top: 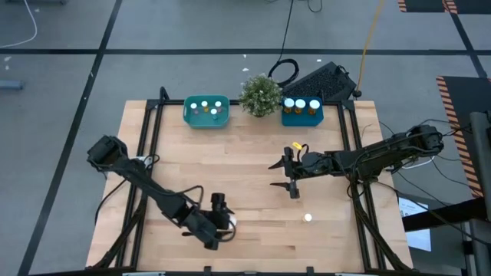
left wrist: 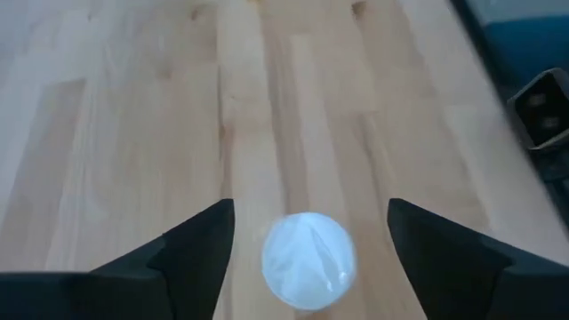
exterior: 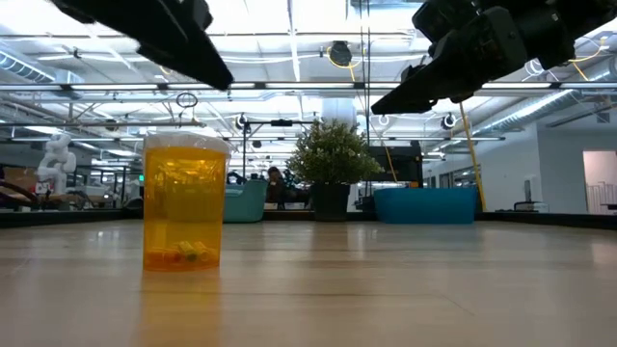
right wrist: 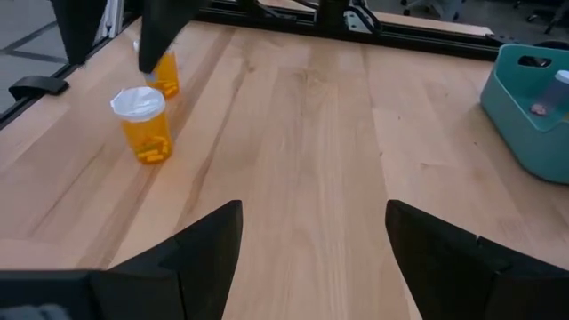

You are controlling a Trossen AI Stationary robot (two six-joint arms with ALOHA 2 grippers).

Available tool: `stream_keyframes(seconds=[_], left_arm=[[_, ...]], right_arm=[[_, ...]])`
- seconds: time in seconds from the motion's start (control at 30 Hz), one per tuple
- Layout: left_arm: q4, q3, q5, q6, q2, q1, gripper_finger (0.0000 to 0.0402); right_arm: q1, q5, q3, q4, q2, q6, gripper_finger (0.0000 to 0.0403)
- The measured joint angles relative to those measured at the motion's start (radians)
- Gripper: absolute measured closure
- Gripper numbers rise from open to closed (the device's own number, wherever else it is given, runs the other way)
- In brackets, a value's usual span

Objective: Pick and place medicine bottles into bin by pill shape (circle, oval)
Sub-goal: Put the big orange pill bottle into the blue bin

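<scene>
Left gripper (top: pixel 223 222): near the front edge of the table (top: pixel 253 153), pointing down over a white-capped bottle (left wrist: pixel 308 260); fingers (left wrist: pixel 191 240) spread wide, one on each side of the cap, not touching it.

Bottle under left gripper: upright on the wood, directly between the spread fingers — only the round white cap shows from the left wrist view.

Right gripper (top: pixel 289 177): raised above the middle of the table, fingers (right wrist: pixel 200 244) wide apart, holding nothing.

Second bottle (top: pixel 308 218): stands alone on the table, toward the front from the right gripper and well apart from it; amber body and white cap in the right wrist view (exterior: pixel 184 201), small pills at its bottom, shape too small to tell.

Teal bin (top: pixel 207 111): at the far edge, well beyond the left gripper; several white-capped bottles inside.

Blue bin (top: pixel 302 111): at the far edge, beyond the right gripper; three bottles in a row inside.

Potted plant (top: pixel 260 94): between the two bins.

Bottles seen from the right wrist: one amber bottle (right wrist: pixel 144 125) with white cap ahead of the right gripper — another amber one (right wrist: pixel 165 75) behind it, partly hidden by the other arm.
</scene>
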Motion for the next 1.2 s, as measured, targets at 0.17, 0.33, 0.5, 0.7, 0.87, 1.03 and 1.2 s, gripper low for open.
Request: stream_keyframes(seconds=[0.17,0.33,0.5,0.7,0.87,1.03,1.2], left_arm=[[-0.067,0.074,0.05,-0.014,0.062,0.013,0.0096],[-0.135,0.105,0.096,-0.046,0.1,0.025,0.0111],[-0.141,0.102,0.089,-0.053,0.131,0.04,0.012],[-0.178,0.099,0.069,-0.055,0.138,0.054,0.0121],[-0.176,0.099,0.089,-0.067,0.137,0.054,0.0121],[-0.196,0.099,0.102,-0.188,0.125,0.051,0.0121],[-0.362,0.151,0.108,-0.32,0.085,0.032,0.0122]], right_arm=[[0.001,-0.002,0.0,-0.003,0.0,0.066,0.0133],[0.016,-0.002,0.0,-0.011,0.0,0.099,0.0133],[0.035,-0.001,0.0,-0.008,0.0,0.117,0.0133],[0.06,-0.001,0.0,-0.011,0.0,0.149,0.0133],[0.08,-0.001,0.0,-0.011,0.0,0.152,0.0133],[0.092,0.005,0.0,-0.009,0.0,0.174,0.0133],[0.092,0.007,0.0,-0.021,0.0,0.207,0.0133]])
